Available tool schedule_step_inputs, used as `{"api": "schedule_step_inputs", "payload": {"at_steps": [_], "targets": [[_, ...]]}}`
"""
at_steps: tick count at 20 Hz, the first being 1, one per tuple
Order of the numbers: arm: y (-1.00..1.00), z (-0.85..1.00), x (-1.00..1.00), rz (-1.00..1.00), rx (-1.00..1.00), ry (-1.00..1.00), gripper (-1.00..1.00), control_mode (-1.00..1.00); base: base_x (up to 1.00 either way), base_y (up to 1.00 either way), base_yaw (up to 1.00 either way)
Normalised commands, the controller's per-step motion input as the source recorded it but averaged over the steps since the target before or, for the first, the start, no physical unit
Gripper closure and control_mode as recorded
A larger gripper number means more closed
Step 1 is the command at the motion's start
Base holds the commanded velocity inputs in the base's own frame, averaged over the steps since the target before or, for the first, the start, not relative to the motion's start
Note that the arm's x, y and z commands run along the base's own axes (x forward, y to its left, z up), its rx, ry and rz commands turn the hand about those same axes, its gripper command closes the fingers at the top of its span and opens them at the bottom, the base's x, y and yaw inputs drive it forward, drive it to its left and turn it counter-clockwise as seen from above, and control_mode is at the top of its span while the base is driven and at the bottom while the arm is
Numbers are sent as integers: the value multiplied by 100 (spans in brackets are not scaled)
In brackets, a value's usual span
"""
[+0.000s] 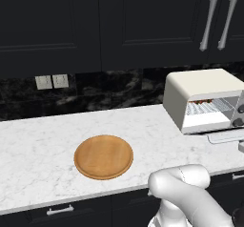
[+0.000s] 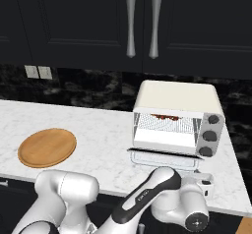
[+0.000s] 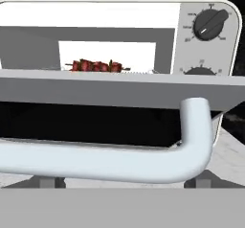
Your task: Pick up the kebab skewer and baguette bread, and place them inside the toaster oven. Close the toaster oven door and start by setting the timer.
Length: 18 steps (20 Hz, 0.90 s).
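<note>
One skewer (image 3: 98,66) lay in the oven (image 2: 177,117); the spread gripper (image 3: 124,186) faced the door handle (image 3: 110,160), likely to lift it shut.

i can't read any text anywhere; the toaster oven (image 3: 119,40) has tiny markings ringing its top knob (image 3: 210,25), too blurred for me to make out.

The cream-white boxy toaster oven (image 2: 177,117) stands on the white marble bench (image 1: 38,145), right of the round wooden board (image 1: 103,156); the brown-chunked kebab skewer (image 3: 95,66) lies inside, behind its lowered dark glass door (image 3: 115,119).
</note>
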Motion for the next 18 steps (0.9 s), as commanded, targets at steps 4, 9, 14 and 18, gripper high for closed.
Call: {"api": "schedule_step_inputs", "payload": {"at_steps": [4,9,14,18], "targets": [[41,48,51,0,0,-7,-100,-100,0,0,0],[43,42,61,0,0,-3,-100,-100,0,0,0],[37,33,63,0,0,0,-100,-100,0,0,0],[33,23,60,0,0,0,-100,-100,0,0,0]]}}
